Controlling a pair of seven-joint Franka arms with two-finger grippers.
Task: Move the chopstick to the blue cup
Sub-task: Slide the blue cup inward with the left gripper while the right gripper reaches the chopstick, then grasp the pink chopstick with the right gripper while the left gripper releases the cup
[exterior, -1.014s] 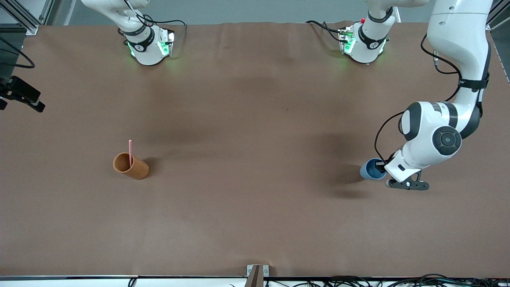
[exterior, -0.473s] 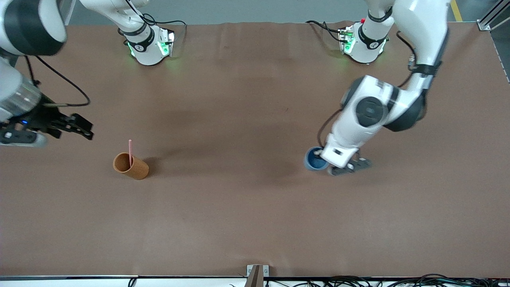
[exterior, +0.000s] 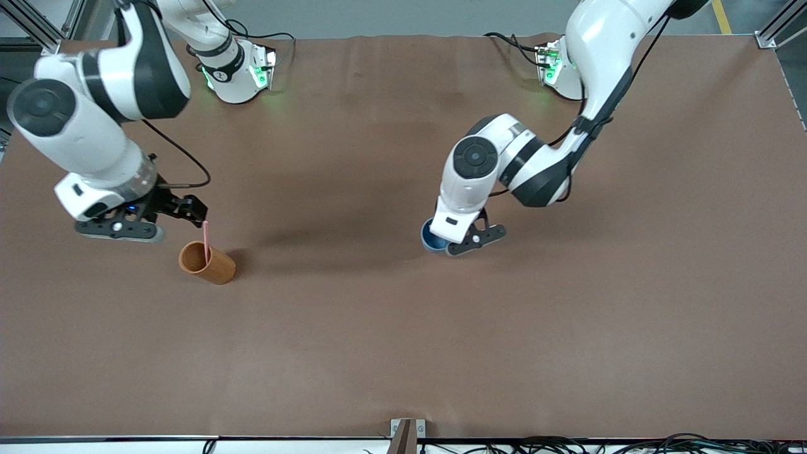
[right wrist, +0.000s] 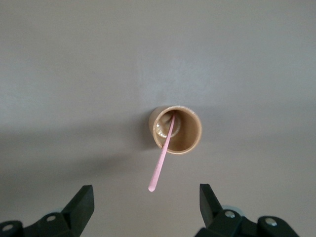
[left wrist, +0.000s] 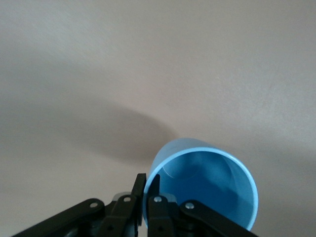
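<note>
The pale pink chopstick stands tilted in the orange-brown cup toward the right arm's end of the table. My right gripper is open and empty, high above the cup, with the chopstick's top end still well below its fingers. In the right wrist view the chopstick leans out of the cup toward the open gripper. My left gripper is shut on the rim of the blue cup, low over the table's middle. The left wrist view shows the gripper pinching the cup's wall; the cup is empty.
The brown table holds nothing else. The two arm bases stand along the edge farthest from the front camera. A small bracket sits at the nearest edge.
My left gripper has moved the blue cup from the left arm's end to the table's middle. My right gripper has swung in from the table's end to high above the orange-brown cup.
</note>
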